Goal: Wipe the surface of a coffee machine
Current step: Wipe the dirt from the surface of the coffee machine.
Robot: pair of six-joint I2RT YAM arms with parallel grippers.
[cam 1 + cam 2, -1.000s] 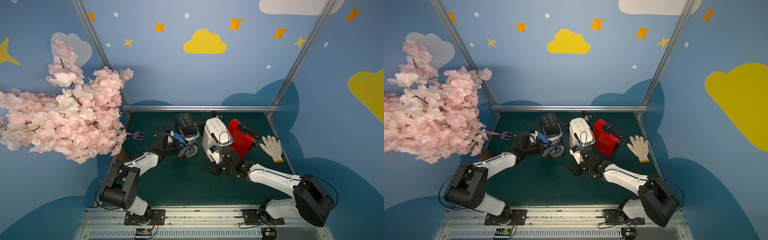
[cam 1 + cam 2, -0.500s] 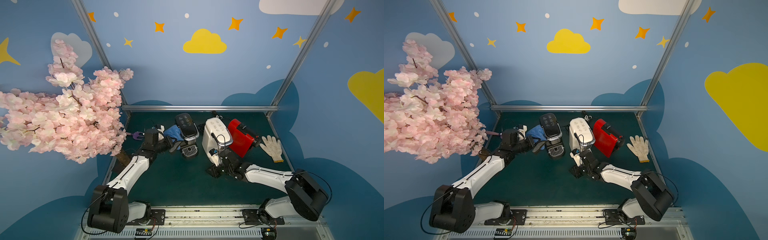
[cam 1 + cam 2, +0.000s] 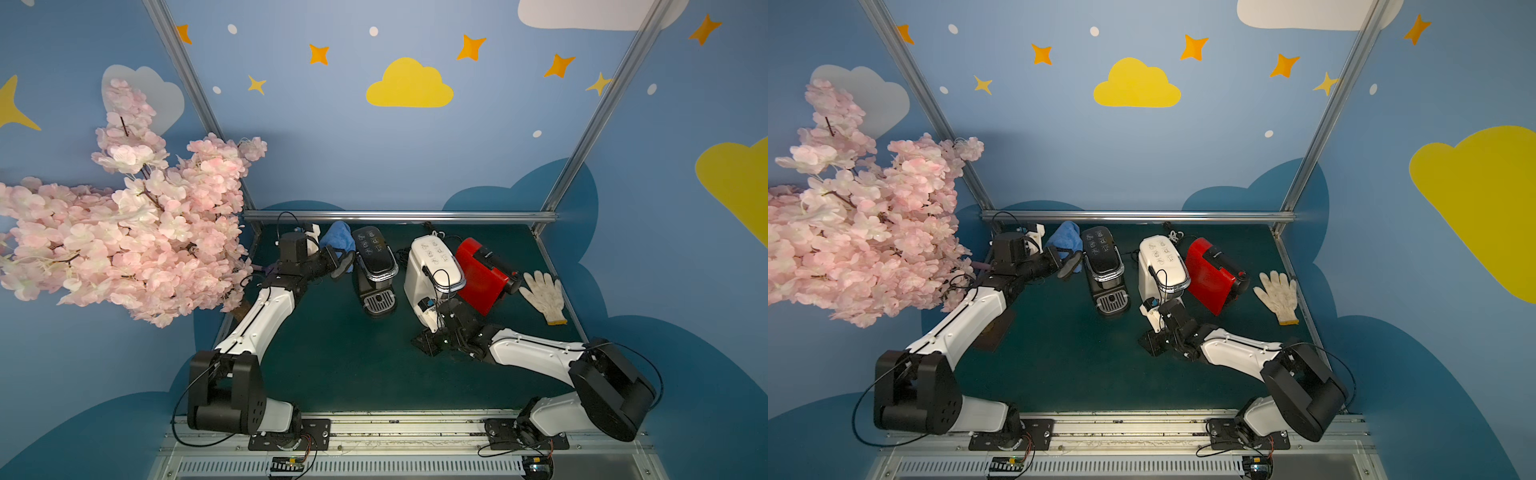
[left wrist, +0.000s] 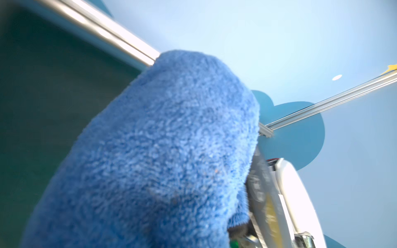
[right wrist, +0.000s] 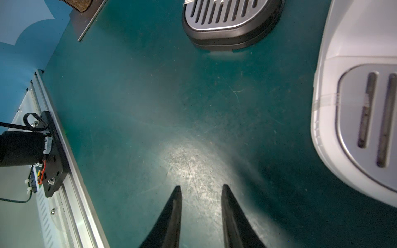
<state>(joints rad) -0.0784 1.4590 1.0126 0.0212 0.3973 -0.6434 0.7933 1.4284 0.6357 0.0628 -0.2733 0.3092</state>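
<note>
In both top views a black coffee machine stands at the rear middle, with a white coffee machine to its right. My left gripper is shut on a blue cloth, which bunches up against the black machine's upper left side. In the left wrist view the cloth fills the middle of the picture and hides the fingers. My right gripper sits low over the green table in front of the white machine's base, open, with nothing between its fingers.
A red coffee machine leans beside the white one, and a white glove lies to its right. A pink blossom tree overhangs the left side. A metal rail runs along the back. The black machine's drip tray faces forward.
My left arm has carried the blue cloth from the black machine's front drip tray area back and up along its left side. The right arm has barely moved.
</note>
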